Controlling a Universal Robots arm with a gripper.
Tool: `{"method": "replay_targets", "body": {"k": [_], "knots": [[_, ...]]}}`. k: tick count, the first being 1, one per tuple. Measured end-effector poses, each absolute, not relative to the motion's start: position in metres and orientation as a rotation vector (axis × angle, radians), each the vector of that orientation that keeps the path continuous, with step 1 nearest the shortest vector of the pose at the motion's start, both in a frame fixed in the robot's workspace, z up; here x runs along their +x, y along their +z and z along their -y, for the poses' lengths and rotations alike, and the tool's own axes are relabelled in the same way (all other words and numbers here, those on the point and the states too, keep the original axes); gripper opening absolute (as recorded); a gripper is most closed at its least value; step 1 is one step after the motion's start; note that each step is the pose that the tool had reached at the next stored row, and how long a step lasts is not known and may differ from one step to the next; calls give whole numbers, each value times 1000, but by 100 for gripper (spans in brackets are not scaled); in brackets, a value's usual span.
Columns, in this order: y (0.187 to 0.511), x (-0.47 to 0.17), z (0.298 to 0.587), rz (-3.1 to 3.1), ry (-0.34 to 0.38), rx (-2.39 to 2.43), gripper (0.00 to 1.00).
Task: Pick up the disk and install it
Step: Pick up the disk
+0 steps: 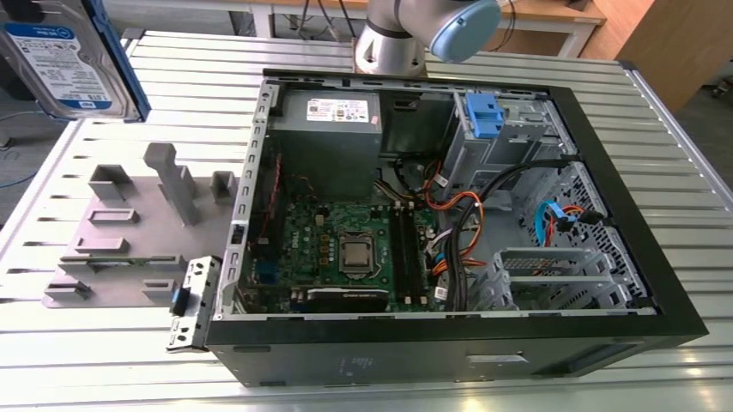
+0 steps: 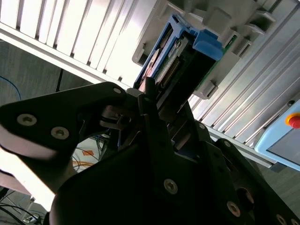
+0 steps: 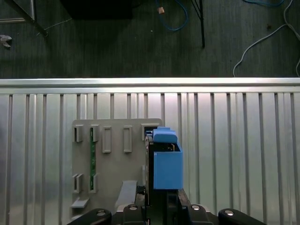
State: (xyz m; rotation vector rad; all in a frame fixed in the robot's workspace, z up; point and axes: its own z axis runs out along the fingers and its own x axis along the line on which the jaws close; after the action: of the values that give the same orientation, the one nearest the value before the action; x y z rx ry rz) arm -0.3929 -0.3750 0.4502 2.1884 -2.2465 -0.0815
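**Disk held in the gripper above the fixture plate**

The disk (image 1: 60,62) is seen at the far upper corner of the exterior view's left, raised off the slatted metal table (image 1: 687,172) and turned so that its white-and-blue label (image 1: 63,81) faces the camera. In the second wrist view the gripper (image 2: 152,105) is clenched on the disk, with a black finger pressed against each broad side. In the first wrist view the disk is seen edge-on, with its blue rail frame (image 3: 167,166) uppermost, above the grey fixture plate (image 3: 108,168) and its empty slots. Contact between the disk and the plate cannot be made out. The open computer case (image 1: 596,172) lies well apart, toward the exterior view's right, and a drive cage (image 1: 504,142) with a blue clip stands in its far corner.

The disk is judged to be rigid and rather dense for its bulk, so no flexing is expected, but its bare metal faces are likely to be smooth and could slip under a weak clamp. The plastic rails are judged the softer part, and they would bend or crack if squeezed. A hold across the flat metal sides, as is seen here, is therefore thought sound. The connector edge and the circuit board are better left untouched, and knocks are to be avoided, since such a drive is taken to be sensitive to shock.
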Motion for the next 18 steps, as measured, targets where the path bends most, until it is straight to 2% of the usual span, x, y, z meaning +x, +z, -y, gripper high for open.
{"method": "replay_targets", "body": {"k": [18], "knots": [[465, -393, 375, 2247, -81, 2188, 35]]}}
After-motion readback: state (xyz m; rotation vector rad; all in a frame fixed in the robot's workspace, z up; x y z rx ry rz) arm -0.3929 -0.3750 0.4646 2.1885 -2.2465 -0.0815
